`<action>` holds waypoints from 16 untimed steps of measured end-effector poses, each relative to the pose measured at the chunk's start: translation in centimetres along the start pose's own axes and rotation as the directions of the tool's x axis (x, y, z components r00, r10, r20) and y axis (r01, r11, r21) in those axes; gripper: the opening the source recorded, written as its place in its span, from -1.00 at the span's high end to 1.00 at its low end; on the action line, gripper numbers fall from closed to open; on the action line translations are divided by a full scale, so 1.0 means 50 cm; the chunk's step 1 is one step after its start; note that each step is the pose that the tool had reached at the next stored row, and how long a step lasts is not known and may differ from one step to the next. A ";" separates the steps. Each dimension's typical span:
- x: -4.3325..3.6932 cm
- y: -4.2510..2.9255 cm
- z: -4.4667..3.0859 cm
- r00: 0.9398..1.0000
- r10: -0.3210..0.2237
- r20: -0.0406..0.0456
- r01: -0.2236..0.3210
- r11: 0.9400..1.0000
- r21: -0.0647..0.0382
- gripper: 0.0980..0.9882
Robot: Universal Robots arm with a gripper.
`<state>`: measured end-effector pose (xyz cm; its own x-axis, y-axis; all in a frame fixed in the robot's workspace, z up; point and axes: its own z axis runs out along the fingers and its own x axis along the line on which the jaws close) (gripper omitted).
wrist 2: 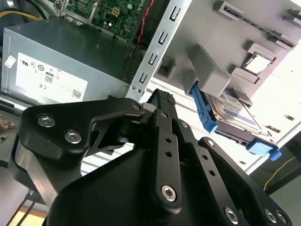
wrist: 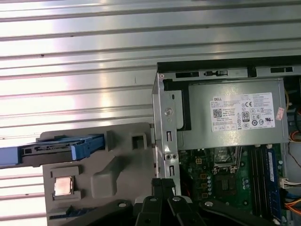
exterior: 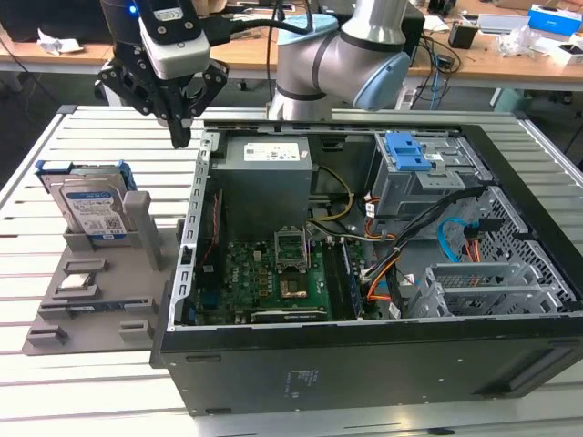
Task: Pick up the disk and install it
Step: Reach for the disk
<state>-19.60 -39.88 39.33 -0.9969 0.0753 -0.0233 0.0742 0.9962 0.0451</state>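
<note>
Gripper: I had the gripper (exterior: pixel 179 135) hanging above the rear corner of the open computer case (exterior: pixel 364 355), just outside the case wall on the exterior view's left. It held nothing.
Jaws: together, tips touching, as I saw them in both wrist views (wrist 2: pixel 162 97) (wrist: pixel 162 181). Nothing was between them.
Disk: the disk (exterior: pixel 89 206) stood upright on its edge in a grey fixture (exterior: pixel 109 309), outside the case and well apart from that same wall, not yet installed.
Disk, partly hidden: in the second wrist view a grey post covered one end of the disk (wrist 2: pixel 236 112), and I could make out only a strip of its label plus the blue bracket. In the first wrist view I saw it edge-on (wrist: pixel 51 150), cut off at the frame's border.
Fixture: it lay flat on the slatted metal desk (exterior: pixel 82 401), just beside the case. A small square chip (exterior: pixel 80 284) sat in one of its pockets.
Inside the case: the grey power supply (exterior: pixel 264 173) sat at the rear corner nearest the gripper, with the green motherboard (exterior: pixel 264 273) in front of it.
Arm: its upper part (exterior: pixel 351 55) was cut off at the top of the exterior view.
Second wrist view: the gripper's black body blocked most of what lay beneath it.
</note>
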 end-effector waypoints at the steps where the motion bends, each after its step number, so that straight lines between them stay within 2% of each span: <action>1: 0.002 0.000 0.000 1.000 0.000 0.000 0.000 1.000 0.000 0.98; 10: 0.042 -0.003 -0.001 1.000 0.000 0.000 0.000 1.000 0.000 0.98; 16: 0.076 -0.006 -0.002 1.000 0.000 0.000 0.000 1.000 0.000 0.98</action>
<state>-23.42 -39.88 39.33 -0.9969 0.0753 -0.0233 0.0742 0.9962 0.0451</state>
